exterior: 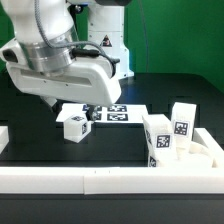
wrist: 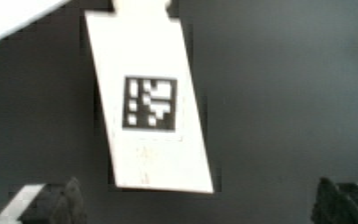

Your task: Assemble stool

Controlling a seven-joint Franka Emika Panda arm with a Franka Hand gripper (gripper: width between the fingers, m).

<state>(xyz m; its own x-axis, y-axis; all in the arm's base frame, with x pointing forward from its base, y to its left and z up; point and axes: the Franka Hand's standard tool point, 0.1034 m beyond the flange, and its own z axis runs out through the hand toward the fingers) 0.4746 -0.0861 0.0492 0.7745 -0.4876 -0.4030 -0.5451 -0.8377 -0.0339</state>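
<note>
In the wrist view a long white stool leg (wrist: 149, 100) with one black-and-white tag lies flat on the black table, its narrow peg end (wrist: 140, 8) pointing away. My gripper (wrist: 202, 205) is open and empty, above the leg's near end, with one dark fingertip (wrist: 51, 202) at each side. In the exterior view the arm (exterior: 60, 60) hangs over the table's left part, and its fingers are mostly hidden there. A tagged white leg (exterior: 75, 126) lies below the arm. Two more tagged legs (exterior: 158, 138) (exterior: 181, 122) stand at the exterior view's right. The round white seat lies beside them.
The marker board (exterior: 108, 113) lies flat at mid-table behind the left leg. Long white border rails (exterior: 110, 182) run along the front and wrap round the right corner (exterior: 205, 150). A white corner (wrist: 12, 22) of another piece shows in the wrist view.
</note>
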